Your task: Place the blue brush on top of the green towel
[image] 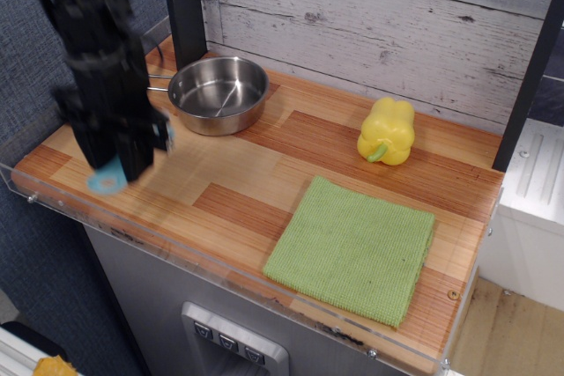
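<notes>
Blue brush (pixel 106 182) clamped between jaws (motion-blurred), ring end protruding below.

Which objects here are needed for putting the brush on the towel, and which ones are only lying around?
Part of the job:
- blue brush, its ring end showing below the gripper
- green towel, flat, nothing on it

Just lying about:
- steel pan
- yellow bell pepper
</notes>
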Tool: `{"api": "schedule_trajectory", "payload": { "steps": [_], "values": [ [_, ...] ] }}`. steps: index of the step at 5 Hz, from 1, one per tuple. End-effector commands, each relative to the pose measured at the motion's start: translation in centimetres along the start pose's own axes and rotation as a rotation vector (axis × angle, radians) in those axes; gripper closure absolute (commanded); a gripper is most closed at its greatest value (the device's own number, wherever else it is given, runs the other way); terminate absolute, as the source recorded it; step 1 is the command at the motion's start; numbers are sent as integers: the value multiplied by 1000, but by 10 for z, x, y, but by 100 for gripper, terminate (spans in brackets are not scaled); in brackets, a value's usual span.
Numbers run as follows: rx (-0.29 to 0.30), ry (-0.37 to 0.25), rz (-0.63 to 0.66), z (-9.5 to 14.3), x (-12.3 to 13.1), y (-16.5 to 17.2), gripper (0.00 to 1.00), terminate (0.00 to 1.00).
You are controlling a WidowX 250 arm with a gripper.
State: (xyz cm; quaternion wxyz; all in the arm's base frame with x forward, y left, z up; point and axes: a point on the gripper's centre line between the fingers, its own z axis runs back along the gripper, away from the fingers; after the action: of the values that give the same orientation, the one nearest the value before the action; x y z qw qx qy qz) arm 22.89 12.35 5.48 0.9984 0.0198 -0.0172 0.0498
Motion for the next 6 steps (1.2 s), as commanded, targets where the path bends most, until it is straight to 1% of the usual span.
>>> {"api": "schedule_trajectory", "payload": {
  "steps": [1,2,3,4,5,6],
  "values": [
    [-86,-77,-39,51,8,-42,100,0],
    [-112,-92,-90,52,12,-89,100,0],
    [-102,-70,-149,46,12,-128,100,0],
    [-72,-67,-140,35,7,-150,100,0],
    [-46,-53,-154,23,0,-164,100,0],
    [-53,-45,-170,17,-2,-175,100,0]
  ]
}}
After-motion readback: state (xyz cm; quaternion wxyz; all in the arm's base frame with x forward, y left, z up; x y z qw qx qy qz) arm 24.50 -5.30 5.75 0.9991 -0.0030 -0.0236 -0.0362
